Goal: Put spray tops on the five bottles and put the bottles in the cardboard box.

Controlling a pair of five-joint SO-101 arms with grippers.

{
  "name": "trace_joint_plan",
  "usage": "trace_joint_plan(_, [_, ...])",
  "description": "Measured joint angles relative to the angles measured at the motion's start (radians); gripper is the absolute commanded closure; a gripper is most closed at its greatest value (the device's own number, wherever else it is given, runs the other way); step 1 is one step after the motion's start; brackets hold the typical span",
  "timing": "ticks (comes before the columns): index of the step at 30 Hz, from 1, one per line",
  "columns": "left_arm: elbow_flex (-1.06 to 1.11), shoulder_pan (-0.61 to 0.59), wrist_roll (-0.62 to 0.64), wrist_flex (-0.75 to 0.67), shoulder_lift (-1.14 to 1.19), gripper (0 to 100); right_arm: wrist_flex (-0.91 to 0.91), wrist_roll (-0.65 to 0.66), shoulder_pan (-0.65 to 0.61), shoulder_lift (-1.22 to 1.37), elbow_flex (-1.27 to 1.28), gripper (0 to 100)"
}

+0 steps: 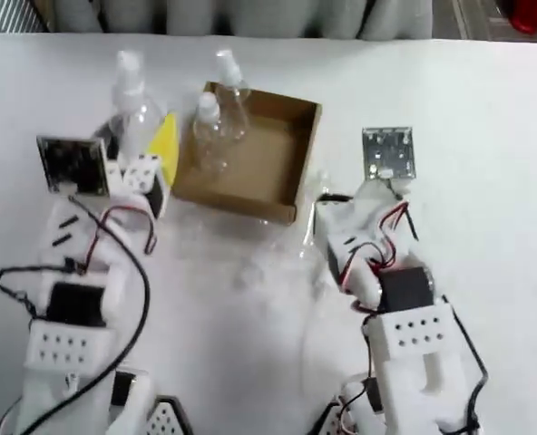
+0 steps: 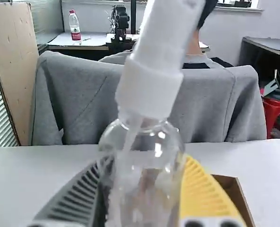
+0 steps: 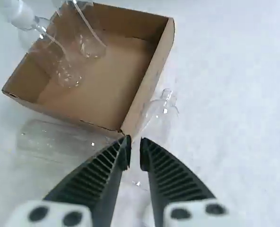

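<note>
My left gripper (image 2: 142,201) is shut on an upright clear bottle (image 2: 144,165) that carries a white spray top (image 2: 154,61); the grey finger and the yellow finger (image 1: 164,145) press its sides. That bottle (image 1: 134,113) stands just left of the cardboard box (image 1: 282,186). Two capped bottles (image 1: 216,122) lean inside the box (image 3: 149,90). A topless clear bottle (image 3: 160,109) lies against the box's near corner, and another clear bottle (image 3: 59,140) lies along its front wall. My right gripper (image 3: 134,156) hovers shut just short of that corner, with nothing between its fingers.
White table (image 1: 486,100) all round, with open surface to the right of the box. The box's right half holds nothing. Both arms' cables and white bodies (image 1: 414,344) take up the near edge.
</note>
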Motion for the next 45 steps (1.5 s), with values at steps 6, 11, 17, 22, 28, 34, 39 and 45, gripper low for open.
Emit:
trace_joint_plan(6, [-0.008, 0.0, 0.0, -0.219, 0.163, 98, -0.193, 0.0, 0.0, 0.0, 0.163, 97.9])
trace_joint_plan(11, [0.071, 0.031, 0.0, -0.423, 0.293, 98, -0.235, 0.0, 0.0, 0.0, 0.172, 97.9])
trace_joint_plan(17, [0.166, 0.069, 0.0, -0.669, 0.476, 98, -0.236, 0.0, 0.0, 0.0, 0.172, 97.9])
trace_joint_plan(22, [0.169, 0.071, 0.0, -0.815, 0.649, 98, -0.236, 0.0, 0.008, 0.0, 0.172, 97.9])
trace_joint_plan(28, [0.144, 0.071, 0.0, -0.982, 0.872, 98, -0.236, 0.0, 0.008, 0.0, 0.172, 97.9])
trace_joint_plan(34, [0.077, 0.071, 0.0, -1.145, 1.082, 98, -0.253, 0.0, 0.008, 0.0, 0.172, 97.9])
trace_joint_plan(39, [0.063, 0.071, 0.0, -1.266, 1.18, 98, -0.305, 0.0, 0.008, 0.0, 0.21, 97.9])
trace_joint_plan(45, [0.063, 0.071, 0.0, -1.292, 1.189, 98, -0.319, 0.0, 0.008, 0.0, 0.213, 97.9])
